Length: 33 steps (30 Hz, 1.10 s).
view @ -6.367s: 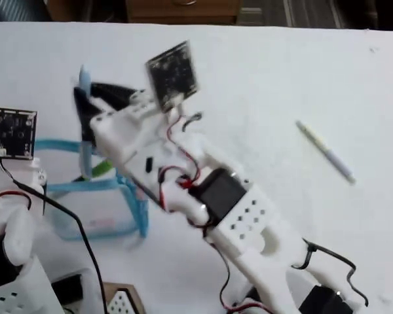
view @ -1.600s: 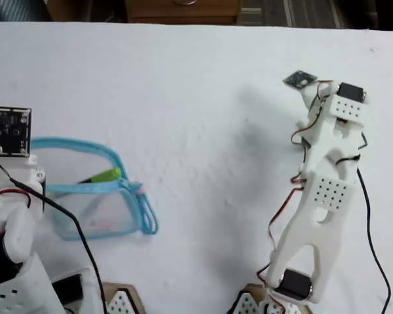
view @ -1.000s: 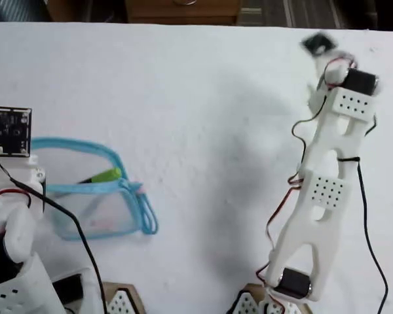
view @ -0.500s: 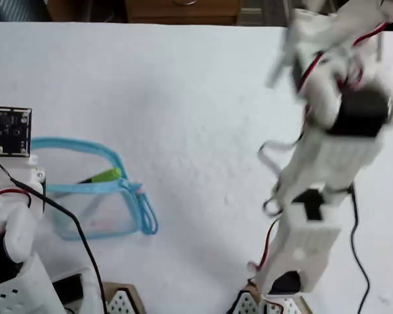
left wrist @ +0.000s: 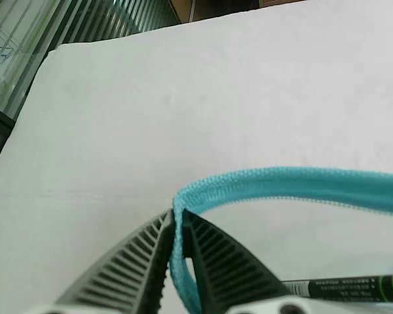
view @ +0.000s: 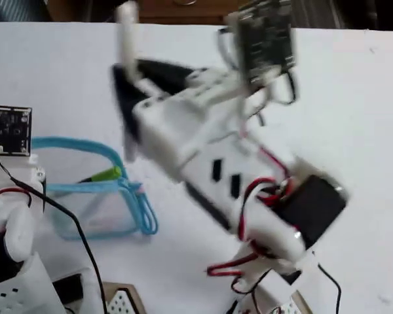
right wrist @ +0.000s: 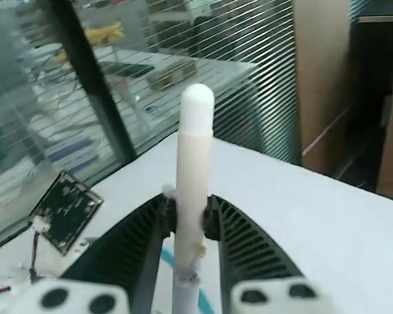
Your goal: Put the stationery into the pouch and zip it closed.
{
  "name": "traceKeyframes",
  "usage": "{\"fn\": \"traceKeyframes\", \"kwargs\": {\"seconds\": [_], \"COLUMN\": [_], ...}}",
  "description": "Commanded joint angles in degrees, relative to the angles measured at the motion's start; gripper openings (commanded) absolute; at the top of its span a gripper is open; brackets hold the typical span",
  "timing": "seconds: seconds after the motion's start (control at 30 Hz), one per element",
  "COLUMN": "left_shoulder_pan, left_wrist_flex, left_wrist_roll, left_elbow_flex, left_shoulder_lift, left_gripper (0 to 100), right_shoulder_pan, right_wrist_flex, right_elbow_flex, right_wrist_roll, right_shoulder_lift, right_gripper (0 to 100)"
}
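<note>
right gripper (right wrist: 190, 208): clamped on a white pen (right wrist: 194, 150), pen upright, held above the table (view: 52, 72) by the pouch's right end | left gripper (left wrist: 177, 229): pinched together on the teal rim (left wrist: 281, 183) | pouch (view: 95, 219): lying open at near left, green-capped marker (view: 103, 175) in its mouth

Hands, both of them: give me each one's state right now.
Left hand: closed on the blue rim of the pouch.
Right hand: closed on a white pen.
</note>
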Motion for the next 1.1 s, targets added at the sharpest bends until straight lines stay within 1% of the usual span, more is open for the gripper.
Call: {"fn": "traceKeyframes", "kwargs": {"seconds": [0.0, 0.13, 0.23, 0.27, 0.4, 0.5, 0.57, 0.77, 0.87, 0.93, 1.0, 1.07], "left_shoulder_pan": [-0.48, -0.48, -0.48, -0.48, -0.75, -0.75, -0.75, -0.75, -0.57, -0.57, -0.57, -0.57], "left_wrist_flex": [1.05, 1.14, 1.05, 1.05, 1.32, 1.41, 1.41, 1.41, 1.23, 1.14, 1.14, 1.14], "left_wrist_roll": [0.26, 0.35, 0.26, 0.26, 0.26, 0.35, 0.35, 0.35, 0.35, 0.35, 0.35, 0.35], "left_elbow_flex": [11.6, 11.6, 11.6, 11.6, 11.6, 11.6, 11.6, 11.6, 11.6, 11.6, 11.6, 11.6], "left_shoulder_lift": [2.33, 2.33, 2.33, 2.33, 2.24, 2.24, 2.24, 2.24, 2.24, 2.24, 2.24, 2.24], "left_gripper": [2, 2, 2, 2, 2, 2, 2, 2, 2, 2, 2, 2], "right_shoulder_pan": [-3.21, -6.55, -6.99, -6.9, -4.79, -2.15, -0.04, 6.64, 7.69, 10.07, 13.58, 18.07], "right_wrist_flex": [-0.57, -0.84, -1.54, -2.42, -7.69, -11.56, -11.91, -10.07, -2.68, 0.22, 0.84, 1.01], "right_elbow_flex": [-0.35, -3.96, -10.64, -10.64, -10.2, -10.2, -10.29, -10.02, -9.76, -8.97, -4.22, 4.31], "right_wrist_roll": [0.26, 0.26, 0.53, 0.62, 0.7, 2.37, 2.46, 2.55, 2.64, 3.16, 4.92, 5.19], "right_shoulder_lift": [2.51, 9.71, 18.07, 20.26, 23.08, 23.34, 22.99, 14.29, 6.9, 1.19, -5.14, -12.7], "right_gripper": [1.7, 1.7, 1.7, 1.7, 1.7, 1.7, 1.7, 1.7, 1.7, 1.6, 1.6, 1.6]}}
